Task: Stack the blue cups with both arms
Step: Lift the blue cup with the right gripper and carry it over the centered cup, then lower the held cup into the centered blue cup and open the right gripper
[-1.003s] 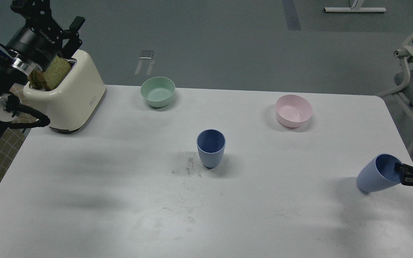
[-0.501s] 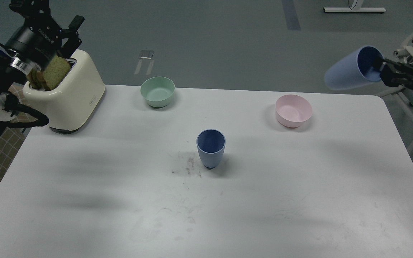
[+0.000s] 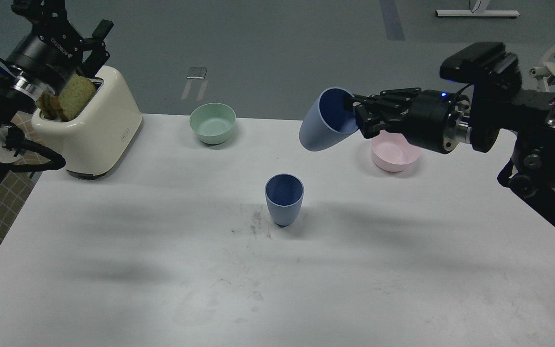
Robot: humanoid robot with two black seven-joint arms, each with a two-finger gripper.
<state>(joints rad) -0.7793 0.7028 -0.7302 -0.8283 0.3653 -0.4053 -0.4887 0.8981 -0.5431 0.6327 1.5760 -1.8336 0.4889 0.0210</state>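
Observation:
One blue cup stands upright on the white table, near its middle. My right gripper is shut on the rim of the second blue cup. It holds that cup in the air, tilted with its mouth toward the gripper, above and a little right of the standing cup. My left gripper is at the far left, raised over the toaster, its fingers spread apart and holding nothing.
A cream toaster with bread slices stands at the back left corner. A mint-green bowl sits at the back centre. A pink bowl sits at the back right, partly behind my right gripper.
My right arm has carried the blue cup up from the table's right side and then left to above the standing cup. The left arm has barely moved.

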